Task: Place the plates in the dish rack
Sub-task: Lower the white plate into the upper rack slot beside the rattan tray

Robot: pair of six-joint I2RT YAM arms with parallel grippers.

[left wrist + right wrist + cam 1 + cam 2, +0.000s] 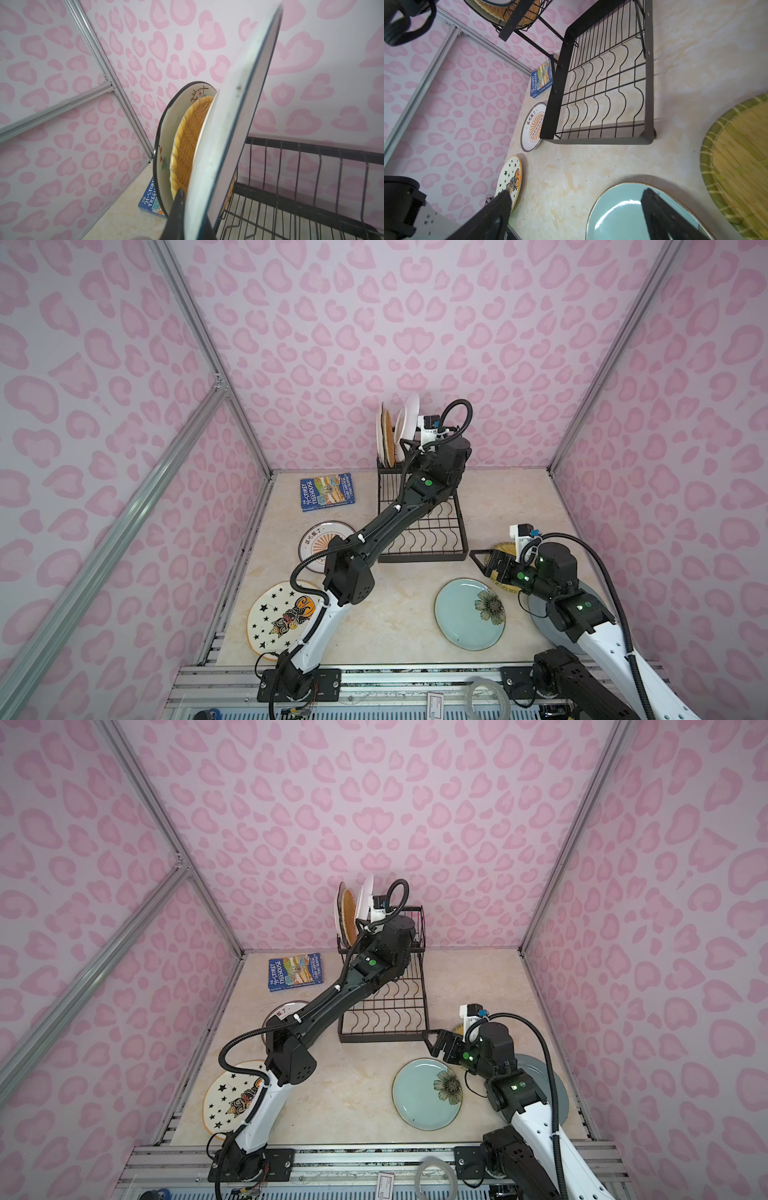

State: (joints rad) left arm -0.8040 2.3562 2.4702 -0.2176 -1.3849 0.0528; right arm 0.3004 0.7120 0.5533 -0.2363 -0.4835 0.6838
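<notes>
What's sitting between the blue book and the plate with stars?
The white plate with the orange sunburst lies flat between the book and the star plate. The right wrist view shows it best.

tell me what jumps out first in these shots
The left arm reaches over the black wire dish rack, jaws shut on a dark-rimmed white plate held on edge near a yellow woven plate standing in the raised basket. On the table a teal flower plate lies flat by the right arm and its open jaws. Pink heart-blotch walls surround it all.
</notes>
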